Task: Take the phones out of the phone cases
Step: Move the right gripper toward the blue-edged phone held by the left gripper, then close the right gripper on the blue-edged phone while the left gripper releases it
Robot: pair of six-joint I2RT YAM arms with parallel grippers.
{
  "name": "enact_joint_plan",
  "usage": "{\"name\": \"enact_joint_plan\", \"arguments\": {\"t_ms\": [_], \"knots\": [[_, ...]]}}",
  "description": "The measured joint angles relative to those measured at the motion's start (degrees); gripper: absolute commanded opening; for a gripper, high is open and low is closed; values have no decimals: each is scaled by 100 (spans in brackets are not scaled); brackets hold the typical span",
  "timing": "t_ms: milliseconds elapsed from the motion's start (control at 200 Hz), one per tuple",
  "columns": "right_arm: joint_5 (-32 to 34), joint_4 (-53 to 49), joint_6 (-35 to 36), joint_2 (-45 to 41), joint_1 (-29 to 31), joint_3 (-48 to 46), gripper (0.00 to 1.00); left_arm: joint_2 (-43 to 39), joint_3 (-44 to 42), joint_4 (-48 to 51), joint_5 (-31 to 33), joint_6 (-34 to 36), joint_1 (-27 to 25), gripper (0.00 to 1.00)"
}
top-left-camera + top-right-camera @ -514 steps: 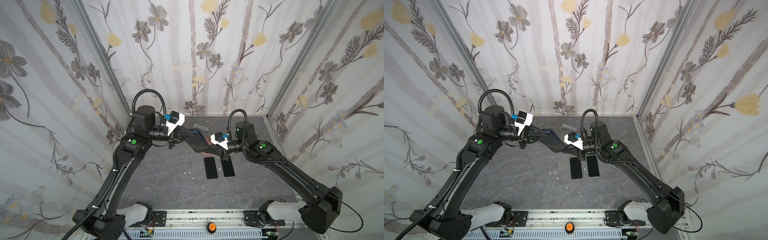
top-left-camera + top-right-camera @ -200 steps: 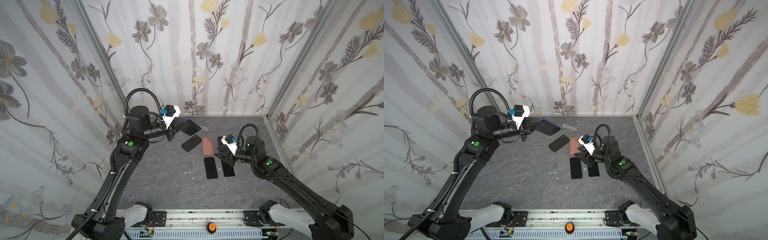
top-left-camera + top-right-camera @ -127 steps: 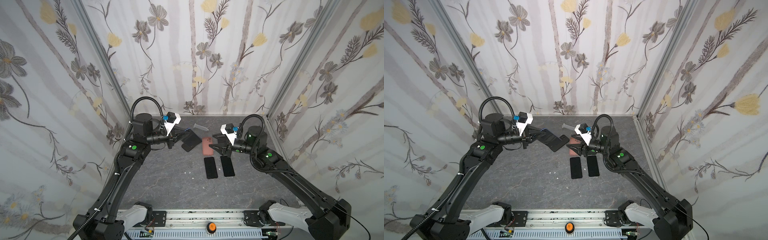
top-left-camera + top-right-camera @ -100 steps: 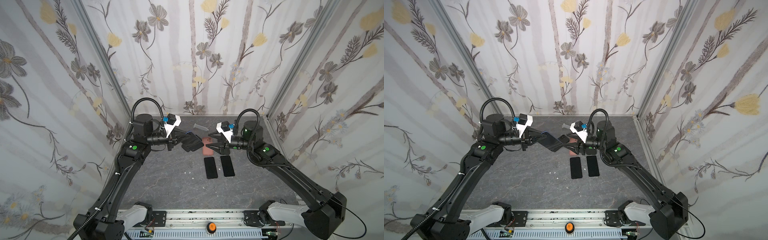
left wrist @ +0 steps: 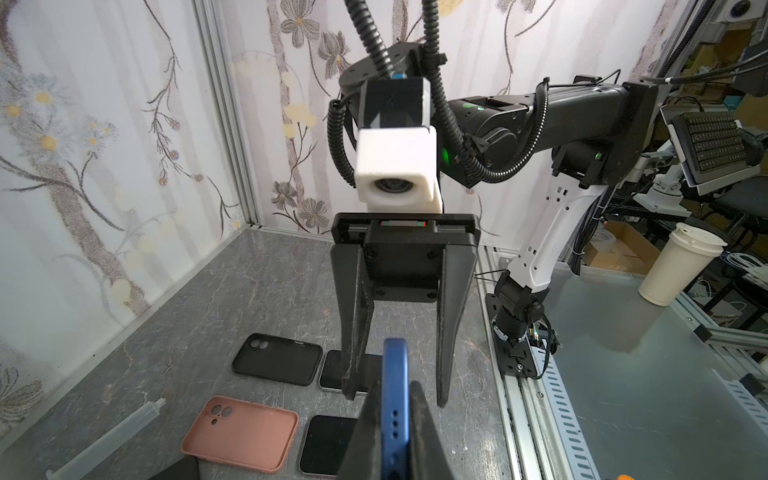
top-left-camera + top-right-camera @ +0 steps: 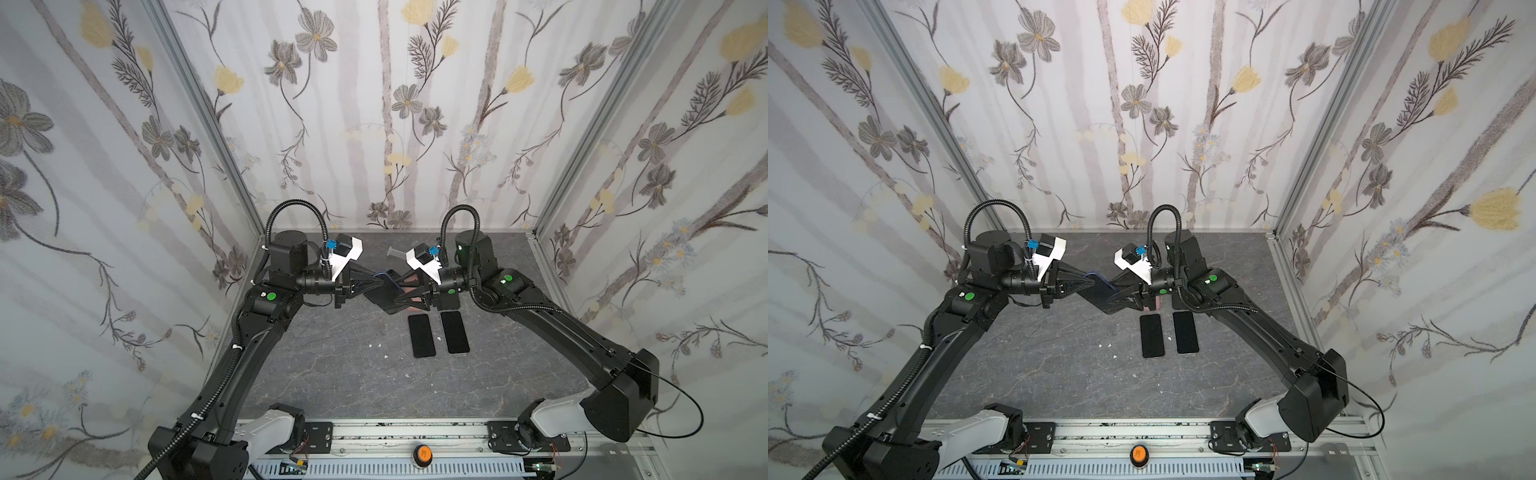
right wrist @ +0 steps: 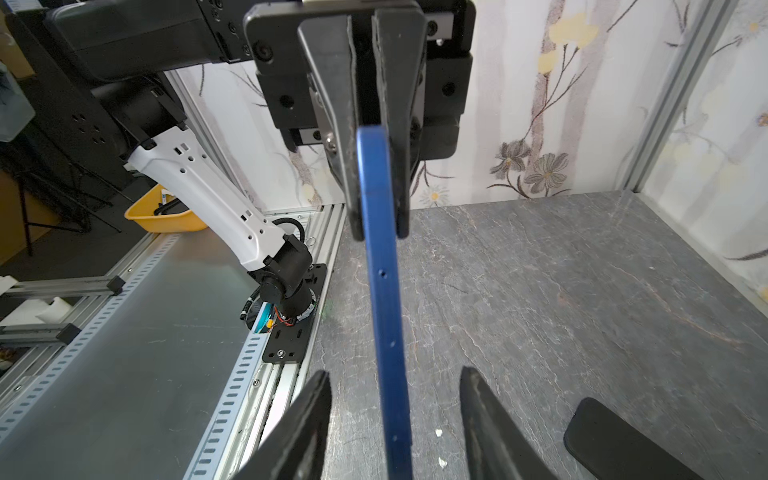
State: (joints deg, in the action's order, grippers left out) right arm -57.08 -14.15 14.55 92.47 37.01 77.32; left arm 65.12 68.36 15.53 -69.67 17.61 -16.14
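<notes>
Fingers of the left gripper (image 6: pixel 377 281) clench the bare blue phone on edge above the worktop (image 6: pixel 332 374) toward 12 o'clock, offering its free end. The right gripper (image 6: pixel 396 293) straddles it, fingers spread, not yet gripping.

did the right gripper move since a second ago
Yes. The right gripper has swung left, from above the pink case to straddle the blue phone held by the left gripper.

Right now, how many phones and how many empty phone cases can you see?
Phones: 3 (left phone and right phone lying flat, blue phone pinched in the left gripper)
Empty cases: 3 (pink case, two black cases)
Total: 6
</notes>
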Motion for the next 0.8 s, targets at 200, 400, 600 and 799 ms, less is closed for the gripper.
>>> {"name": "enact_joint_plan", "arguments": {"t_ms": [200,400,600,799], "knots": [[-295,-188,-13,260,105,225,32,-48,-55,-7,2,20,-2,0],[-448,-273,-17,319,118,262,20,-61,-57,-20,2,42,2,0],[-444,-319,59,319,133,264,9,-92,-85,-9,-35,-13,2,0],[-343,-284,-190,262,146,177,0,-146,-151,-39,122,4,0,79]]}}
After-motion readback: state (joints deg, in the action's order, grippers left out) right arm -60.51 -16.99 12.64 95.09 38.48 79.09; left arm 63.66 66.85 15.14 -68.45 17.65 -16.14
